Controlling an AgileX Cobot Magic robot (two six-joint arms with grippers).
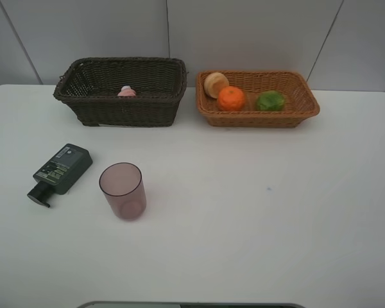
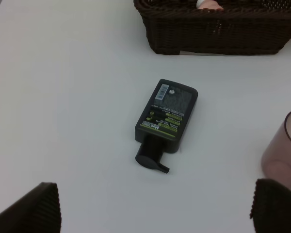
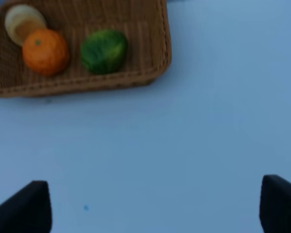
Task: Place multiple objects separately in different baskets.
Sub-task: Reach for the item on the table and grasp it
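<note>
From the high camera, we see the white table (image 1: 256, 212) with two wicker baskets side by side at its far edge. The dark brown basket (image 1: 119, 109) sits at 11 o'clock from the table's middle and holds the small pink bottle (image 1: 127, 92). The light tan basket (image 1: 256, 117) sits at 1 o'clock and holds the orange (image 1: 231, 98). The pale cream-tan round item touches the orange at its 10 o'clock, and the green fruit (image 1: 269, 101) lies just beside it at 3 o'clock. The dark green pump bottle (image 1: 63, 169) lies flat at 9 o'clock, its pump head pointing to 7 o'clock. The mauve cup (image 1: 122, 190) stands upright near it, at the bottle's 4 o'clock. We find the left gripper (image 2: 153, 208) spread wide short of the pump bottle, holding nothing. The right gripper (image 3: 153, 206) is also spread wide and empty, well back from the tan basket.
</note>
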